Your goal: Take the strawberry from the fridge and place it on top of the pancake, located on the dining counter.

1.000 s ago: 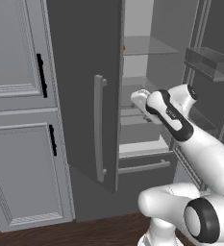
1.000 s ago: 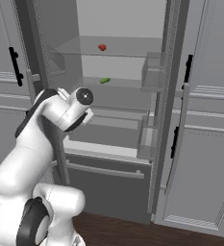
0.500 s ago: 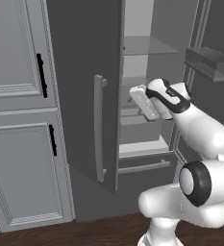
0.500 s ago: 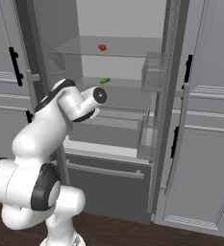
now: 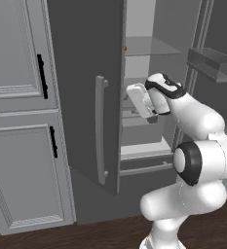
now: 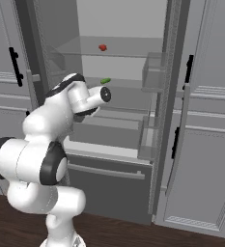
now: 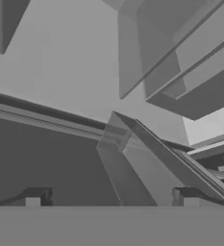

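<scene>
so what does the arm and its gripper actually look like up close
The arm is glossy white with rounded, bulbous segments and dark grey to black bands at the joints. A dark round cap closes the wrist end. The gripper shows two small dark grey, blocky fingertips. No cables are visible.

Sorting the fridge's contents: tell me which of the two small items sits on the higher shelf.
The strawberry, small and red, lies on the upper glass shelf; the green oblong item lies one shelf lower.
</scene>
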{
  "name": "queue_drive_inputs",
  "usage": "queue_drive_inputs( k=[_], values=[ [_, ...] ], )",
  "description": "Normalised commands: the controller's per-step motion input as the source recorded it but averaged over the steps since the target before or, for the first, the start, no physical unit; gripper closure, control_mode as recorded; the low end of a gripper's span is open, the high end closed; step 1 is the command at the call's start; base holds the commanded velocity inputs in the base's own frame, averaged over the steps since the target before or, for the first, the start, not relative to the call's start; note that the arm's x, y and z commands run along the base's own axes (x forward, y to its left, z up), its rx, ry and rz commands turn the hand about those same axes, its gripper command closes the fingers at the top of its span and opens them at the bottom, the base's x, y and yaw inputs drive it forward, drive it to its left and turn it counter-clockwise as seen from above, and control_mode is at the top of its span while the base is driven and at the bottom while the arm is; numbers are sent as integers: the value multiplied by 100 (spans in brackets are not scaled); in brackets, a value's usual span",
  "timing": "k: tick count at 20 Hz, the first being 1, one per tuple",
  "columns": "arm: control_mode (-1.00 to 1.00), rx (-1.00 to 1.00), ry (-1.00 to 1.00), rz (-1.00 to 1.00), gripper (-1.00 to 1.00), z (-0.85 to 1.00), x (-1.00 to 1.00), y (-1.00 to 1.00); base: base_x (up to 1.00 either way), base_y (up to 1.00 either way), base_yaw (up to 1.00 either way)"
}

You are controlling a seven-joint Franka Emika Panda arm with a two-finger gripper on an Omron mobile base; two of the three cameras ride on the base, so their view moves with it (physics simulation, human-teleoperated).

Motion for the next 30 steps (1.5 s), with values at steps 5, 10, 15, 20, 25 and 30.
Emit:
queue_drive_inputs(
  k=[5, 10, 15, 20, 25, 30],
  values=[
    [-100, 10, 0, 1, -100, -1, 13, 50, 0, 0, 0],
    [-100, 9, 0, 0, -100, 0, 0, 52, 0, 0, 0],
    [-100, 5, 0, 1, -100, 1, -14, 44, 0, 0, 0],
    [-100, 2, 0, 6, -100, 13, -24, 48, 0, 0, 0],
    [-100, 0, 0, 10, -100, 22, -21, 56, 0, 0, 0],
    [-100, 0, 0, 14, -100, 24, -25, 52, 0, 0, 0]
  ],
)
